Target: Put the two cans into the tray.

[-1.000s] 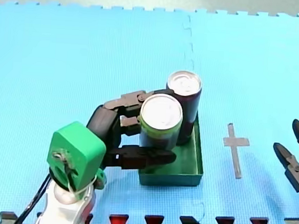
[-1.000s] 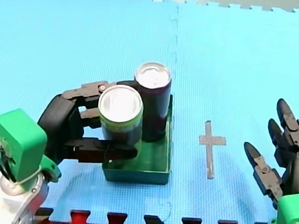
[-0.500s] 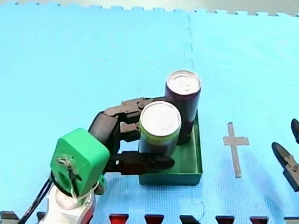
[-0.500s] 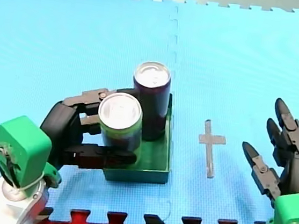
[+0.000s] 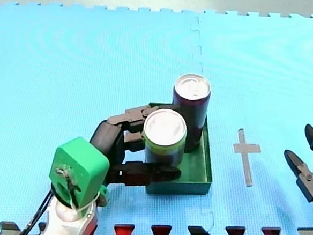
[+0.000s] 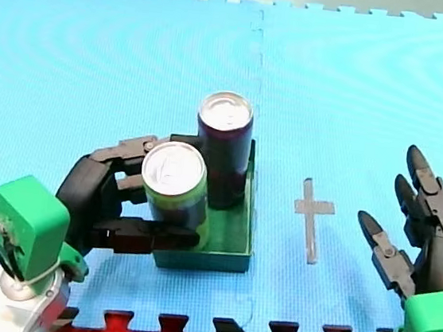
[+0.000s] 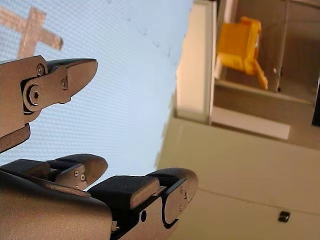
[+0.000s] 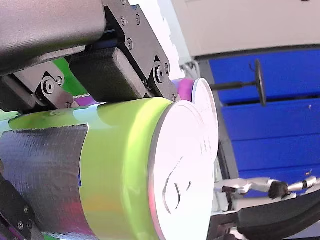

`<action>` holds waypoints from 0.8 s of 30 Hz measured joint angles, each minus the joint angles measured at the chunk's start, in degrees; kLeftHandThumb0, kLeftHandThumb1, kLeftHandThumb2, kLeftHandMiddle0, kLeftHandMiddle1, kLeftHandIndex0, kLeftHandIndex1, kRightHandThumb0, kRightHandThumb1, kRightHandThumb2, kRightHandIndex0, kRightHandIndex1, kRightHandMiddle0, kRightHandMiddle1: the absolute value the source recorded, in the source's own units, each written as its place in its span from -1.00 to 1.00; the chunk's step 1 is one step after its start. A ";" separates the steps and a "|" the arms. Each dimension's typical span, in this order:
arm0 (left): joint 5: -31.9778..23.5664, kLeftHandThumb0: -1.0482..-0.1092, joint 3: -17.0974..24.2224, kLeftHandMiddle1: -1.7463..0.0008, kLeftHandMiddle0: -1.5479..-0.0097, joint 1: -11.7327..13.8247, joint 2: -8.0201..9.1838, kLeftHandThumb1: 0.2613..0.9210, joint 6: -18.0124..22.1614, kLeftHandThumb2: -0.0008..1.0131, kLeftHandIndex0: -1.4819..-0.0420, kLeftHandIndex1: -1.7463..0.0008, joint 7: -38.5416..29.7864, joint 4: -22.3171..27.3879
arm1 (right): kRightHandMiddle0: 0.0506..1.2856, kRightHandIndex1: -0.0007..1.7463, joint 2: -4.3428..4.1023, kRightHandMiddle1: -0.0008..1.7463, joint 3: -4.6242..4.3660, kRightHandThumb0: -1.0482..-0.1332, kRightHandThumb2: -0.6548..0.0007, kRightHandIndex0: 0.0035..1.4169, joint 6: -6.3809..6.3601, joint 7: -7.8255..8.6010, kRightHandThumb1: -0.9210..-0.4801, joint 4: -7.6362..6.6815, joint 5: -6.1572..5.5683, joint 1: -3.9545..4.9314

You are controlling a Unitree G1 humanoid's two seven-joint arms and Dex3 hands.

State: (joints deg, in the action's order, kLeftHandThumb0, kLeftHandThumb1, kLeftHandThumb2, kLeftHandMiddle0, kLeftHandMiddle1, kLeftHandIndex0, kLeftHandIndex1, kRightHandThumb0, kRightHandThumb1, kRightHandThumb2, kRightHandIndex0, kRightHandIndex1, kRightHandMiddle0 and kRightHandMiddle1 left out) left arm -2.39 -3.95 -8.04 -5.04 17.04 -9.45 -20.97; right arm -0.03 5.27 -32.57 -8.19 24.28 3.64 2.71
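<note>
Now left hand (image 5: 117,147) clasps green can (image 5: 164,142) at left wall of tray (image 5: 197,166); right hand (image 6: 426,233), uncurled, well apart.

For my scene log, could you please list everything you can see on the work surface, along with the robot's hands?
foam mat: one, light blue, covers the whole work surface
tray: one, dark green, on the mat near the front middle
purple can: one, silver top, upright in the far part of the tray
lime-green can: one, silver top, upright at the tray's near-left part, gripped; its base is hidden
tape cross: one, grey, on the mat right of the tray
left hand: black fingers wrapped round the lime-green can
right hand: black, holds nothing, at the mat's right edge
</note>
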 measured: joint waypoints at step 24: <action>-2.00 0.37 1.18 1.00 -0.76 0.23 0.46 0.39 1.42 -1.00 -0.72 1.00 -2.71 -1.45 | -0.40 -1.00 0.29 -1.00 -0.98 -1.00 0.81 -0.32 1.67 0.47 -1.00 -5.32 0.21 -2.69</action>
State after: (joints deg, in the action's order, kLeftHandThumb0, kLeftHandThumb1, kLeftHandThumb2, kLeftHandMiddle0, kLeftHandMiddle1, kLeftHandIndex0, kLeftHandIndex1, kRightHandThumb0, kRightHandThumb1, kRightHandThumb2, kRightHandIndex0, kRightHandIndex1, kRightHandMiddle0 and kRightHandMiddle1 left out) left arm -4.39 -2.76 -7.81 -4.57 18.46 -12.16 -22.43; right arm 0.26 4.29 -30.90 -7.72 18.96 3.85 0.02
